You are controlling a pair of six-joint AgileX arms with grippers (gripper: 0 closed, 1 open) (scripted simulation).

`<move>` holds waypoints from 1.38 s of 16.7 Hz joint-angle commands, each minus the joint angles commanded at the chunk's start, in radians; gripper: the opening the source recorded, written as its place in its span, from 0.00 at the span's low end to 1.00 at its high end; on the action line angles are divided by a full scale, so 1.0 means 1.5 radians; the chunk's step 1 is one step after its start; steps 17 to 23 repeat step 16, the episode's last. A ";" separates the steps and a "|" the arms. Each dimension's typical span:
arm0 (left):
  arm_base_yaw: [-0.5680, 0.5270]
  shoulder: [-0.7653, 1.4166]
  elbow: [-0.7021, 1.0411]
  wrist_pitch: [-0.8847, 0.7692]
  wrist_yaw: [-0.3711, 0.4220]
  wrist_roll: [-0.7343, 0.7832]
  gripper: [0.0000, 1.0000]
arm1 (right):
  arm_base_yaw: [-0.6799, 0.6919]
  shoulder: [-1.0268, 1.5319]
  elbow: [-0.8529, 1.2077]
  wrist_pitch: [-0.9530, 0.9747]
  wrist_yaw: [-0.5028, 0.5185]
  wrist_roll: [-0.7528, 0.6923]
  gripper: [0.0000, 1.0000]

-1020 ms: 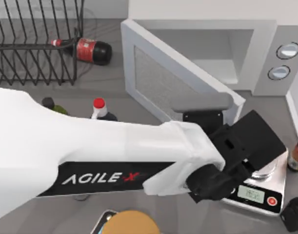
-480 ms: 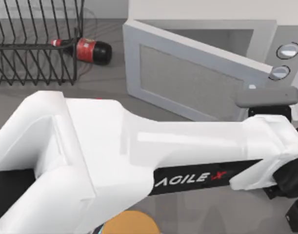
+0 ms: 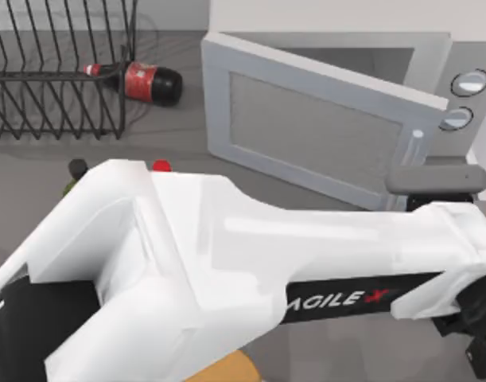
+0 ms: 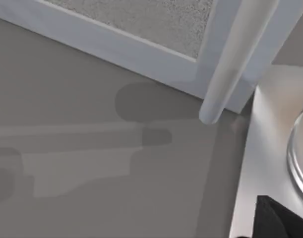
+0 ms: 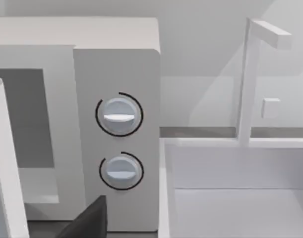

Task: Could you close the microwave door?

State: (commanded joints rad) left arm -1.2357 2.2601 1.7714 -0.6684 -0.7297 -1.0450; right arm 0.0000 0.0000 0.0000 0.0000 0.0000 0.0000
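The microwave (image 3: 330, 17) stands at the back, with two round silver knobs (image 3: 468, 82) on its grey side panel. The microwave door (image 3: 314, 135) is hinged at the left and stands ajar at a shallow angle. Its white bar handle (image 3: 417, 148) is close to the knob panel, and a strip of the cavity (image 3: 362, 60) shows behind it. My left arm (image 3: 250, 255) reaches across the table; the left gripper (image 3: 483, 318) is at the right edge, in front of the door's handle end. The left wrist view shows the handle (image 4: 233, 59) and the door's lower edge (image 4: 116, 47) close by. The right wrist view faces the knobs (image 5: 119, 115).
A black wire rack (image 3: 60, 72) stands at the back left with a cola bottle (image 3: 143, 82) lying beside it. A red-capped bottle (image 3: 161, 165) pokes out behind my left arm. A silver scale (image 4: 270, 163) lies right of the door. A white sink (image 5: 240, 193) stands beside the microwave.
The door has swung much closer to the microwave front. My left arm has pushed right and slightly toward the front, now covering the scale in the top view.
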 joint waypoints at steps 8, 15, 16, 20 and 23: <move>0.054 0.029 0.099 -0.010 0.034 0.091 0.00 | 0.000 0.000 0.000 0.000 0.000 0.000 1.00; 0.122 0.113 0.160 0.043 0.057 0.141 0.00 | 0.000 0.000 0.000 0.000 0.000 0.000 1.00; 0.122 0.115 0.161 0.044 0.058 0.141 0.00 | 0.000 0.000 0.000 0.000 0.000 0.000 1.00; 0.122 0.115 0.161 0.044 0.058 0.141 0.00 | 0.000 0.000 0.000 0.000 0.000 0.000 1.00; 0.122 0.115 0.161 0.044 0.058 0.141 0.00 | 0.000 0.000 0.000 0.000 0.000 0.000 1.00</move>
